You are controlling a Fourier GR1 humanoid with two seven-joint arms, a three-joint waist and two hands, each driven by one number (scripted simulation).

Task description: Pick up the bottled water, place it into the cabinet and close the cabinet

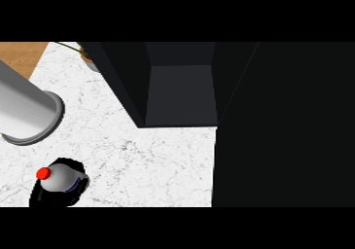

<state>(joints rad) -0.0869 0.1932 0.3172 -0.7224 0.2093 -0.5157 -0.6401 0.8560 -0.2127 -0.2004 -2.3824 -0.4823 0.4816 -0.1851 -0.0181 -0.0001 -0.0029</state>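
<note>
Step in hand: the pick-up looks done, judging by the black robot hand (56,192) at the lower left of the frame, its fingers curled round the clear plastic water bottle with a red cap (59,178).
Which hand: it comes in at the frame's left, so I take it for the left one; the right robot hand does not show at all.
Bottle: low left in the frame, cap pointing up toward the viewer, body largely wrapped by the hand, well apart from the cabinet.
Cabinet: the tall dark cabinet (181,92) fills the upper middle, its opening a grey recess; the broad black panel (288,126) covering the right of the frame is probably its open door, though I cannot be sure.
Next move: carry the bottle up and to the right into that recess, keeping clear of the near edge of the cabinet wall, then swing the door shut.
Table: white marble-patterned table (158,160), bare round the bottle.
Room: a grey cylinder (22,109) lies across the upper left; wooden floor (18,53) and a potted plant (85,54) show in the top left corner.
</note>
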